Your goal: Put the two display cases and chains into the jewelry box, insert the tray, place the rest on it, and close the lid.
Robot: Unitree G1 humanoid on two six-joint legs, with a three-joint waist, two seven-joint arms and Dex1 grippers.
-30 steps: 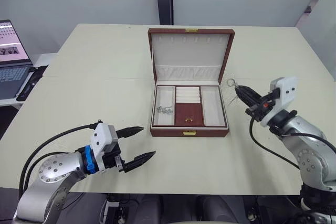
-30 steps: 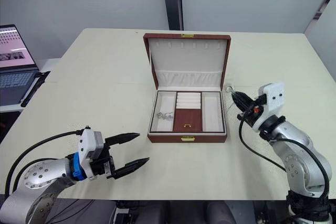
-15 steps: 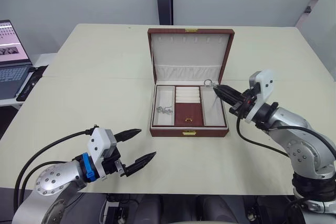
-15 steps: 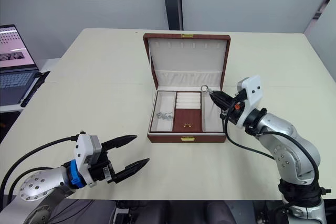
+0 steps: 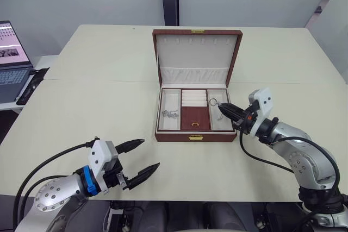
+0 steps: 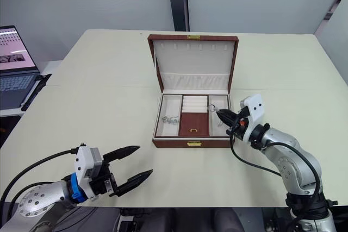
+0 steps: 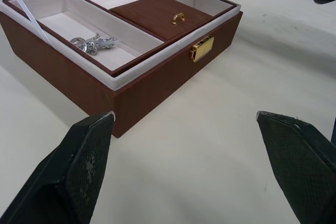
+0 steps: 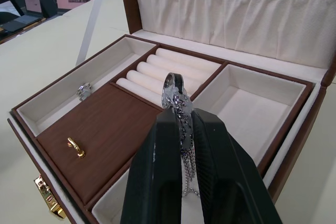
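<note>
you have the cream surface [image 5: 109, 96] in front of you, with the jewelry box [image 5: 196, 134] standing open near its middle and the lid [image 5: 197, 52] upright behind it. the tray [image 5: 196, 118] already sits inside the box, its brown centre flap between two cream side compartments. your right end effector [image 5: 222, 107] hovers over the tray's right compartment, fingers pressed together on a silvery ring piece [image 8: 177, 88], whose thin chain hangs down between them. your left end effector [image 5: 137, 158] is spread wide, holding nothing, low over the surface well in front of the box's left corner. the other silvery piece [image 5: 170, 114] lies in the tray's left compartment. a laptop [image 5: 11, 58] sits off the surface's far left edge.
</note>
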